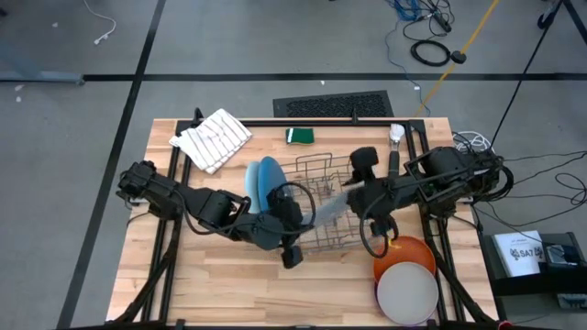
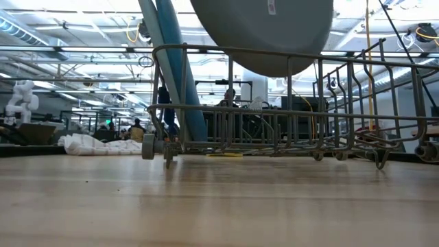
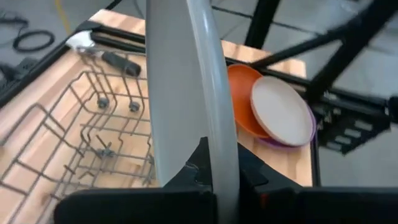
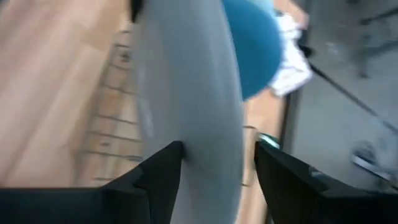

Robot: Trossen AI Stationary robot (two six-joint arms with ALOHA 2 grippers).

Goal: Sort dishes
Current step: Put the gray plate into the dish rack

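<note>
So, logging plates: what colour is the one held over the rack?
Grey plate; left wrist view.

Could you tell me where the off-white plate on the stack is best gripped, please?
Probably its rim, from above: the off-white plate lies flat, face up, on a purple plate, partly over the orange plate, so one finger inside the rim, one outside.

The grey plate [image 2: 264, 34] ran off the low view's top edge. The purple plate [image 3: 309, 134] lay mostly buried under the off-white plate [image 3: 281, 111]. Right wrist view was partly blurred.
</note>
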